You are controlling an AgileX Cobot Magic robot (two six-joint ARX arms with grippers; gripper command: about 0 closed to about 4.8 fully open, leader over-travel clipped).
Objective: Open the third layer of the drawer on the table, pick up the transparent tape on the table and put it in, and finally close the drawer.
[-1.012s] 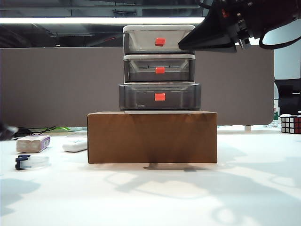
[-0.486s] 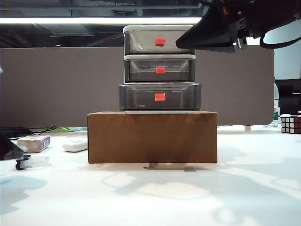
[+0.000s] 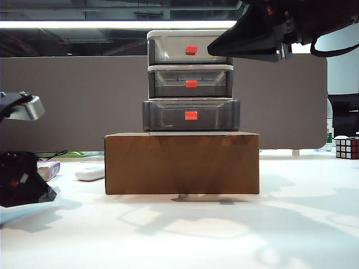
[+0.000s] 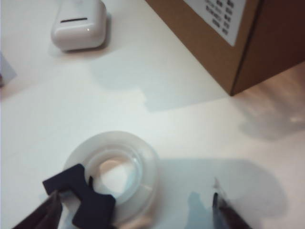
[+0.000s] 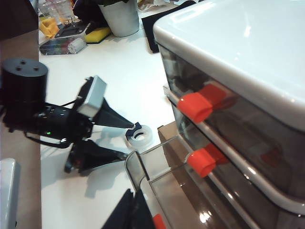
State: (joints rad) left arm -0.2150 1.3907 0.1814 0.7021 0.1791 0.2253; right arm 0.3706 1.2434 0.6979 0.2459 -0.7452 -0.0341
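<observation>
The drawer [image 3: 190,81] stands on a cardboard box; the third layer [image 3: 190,115] sticks out a little past the two tiers above. From the right wrist it shows as an open smoky tray [image 5: 190,191]. The transparent tape [image 4: 116,171], a clear ring with a dark clip, lies on the white table [image 3: 185,230]. My left gripper [image 4: 136,212] is open low over it, one finger at the clip and the other on the far side. In the exterior view this left gripper [image 3: 31,188] hides the tape. My right gripper [image 3: 216,53] is shut, high beside the top tier, its fingertips [image 5: 138,210] above the pulled-out tray.
The brown cardboard box [image 3: 182,162] fills the table's middle, close to the tape. A flat white bar [image 4: 78,24] and a white-and-purple block [image 3: 50,168] lie behind the left gripper. A Rubik's cube [image 3: 346,148] sits far right. A grey partition closes the back.
The left arm has swung down into view at the table's left and now covers the tape, its jaws wide open but starting to close. The right gripper has hardly moved.
</observation>
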